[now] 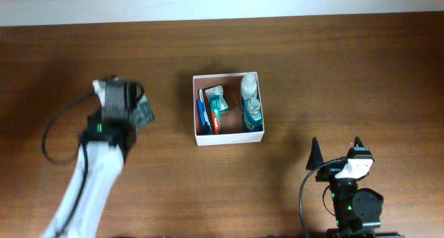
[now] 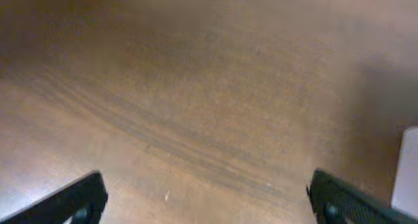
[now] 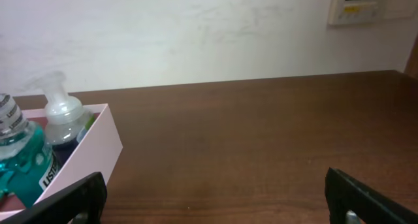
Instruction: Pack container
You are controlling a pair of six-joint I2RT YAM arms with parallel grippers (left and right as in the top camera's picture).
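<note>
The container [image 1: 229, 138] is a shallow white-walled box with a pinkish-brown floor at the middle of the wooden table. In it lie a blue toothbrush [image 1: 202, 116] and a toothpaste tube [image 1: 216, 106]. A clear pump bottle [image 1: 248, 89] and a blue mouthwash bottle [image 1: 252, 114] are in it too. My left gripper [image 1: 142, 112] is to the container's left, open and empty over bare wood [image 2: 206, 198]. My right gripper [image 1: 336, 149] is open and empty at the front right [image 3: 215, 198]. The right wrist view shows the container's corner [image 3: 78, 159], the mouthwash bottle [image 3: 23, 159] and the pump bottle [image 3: 64, 113].
A white edge [image 2: 406, 172] shows at the right of the left wrist view; I cannot tell what it is. A white wall runs behind the table's far edge, with a wall panel [image 3: 359, 5] on it. The left arm's cable [image 1: 52, 130] loops over the table.
</note>
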